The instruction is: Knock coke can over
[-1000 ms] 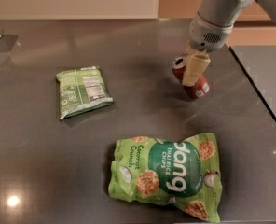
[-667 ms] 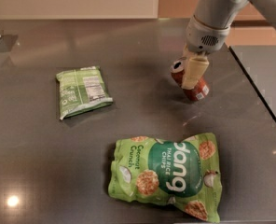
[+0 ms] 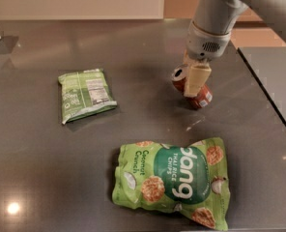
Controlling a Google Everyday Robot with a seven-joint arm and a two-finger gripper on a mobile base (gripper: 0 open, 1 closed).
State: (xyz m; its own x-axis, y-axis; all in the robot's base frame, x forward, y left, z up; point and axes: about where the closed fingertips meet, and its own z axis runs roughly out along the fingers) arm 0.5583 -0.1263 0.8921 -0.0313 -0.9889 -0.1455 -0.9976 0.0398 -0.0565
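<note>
The coke can [image 3: 203, 96] is seen tipped slightly further left than a second ago, nearly on its side on the counter [image 3: 143, 42] under the end effector [image 3: 193, 81], which is partly open, though whether it is still opening cannot be told; the knock is judged almost complete.

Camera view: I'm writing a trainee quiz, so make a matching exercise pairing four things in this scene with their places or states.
1. coke can
2. gripper
3. small green packet
4. Dang chips bag

A. lying flat, left part of the table
B. lying flat, nearest the camera
C. tilted over, silver top toward the left
D. lowered right over the red can

Pairs: 1-C, 2-D, 3-A, 4-B
</note>
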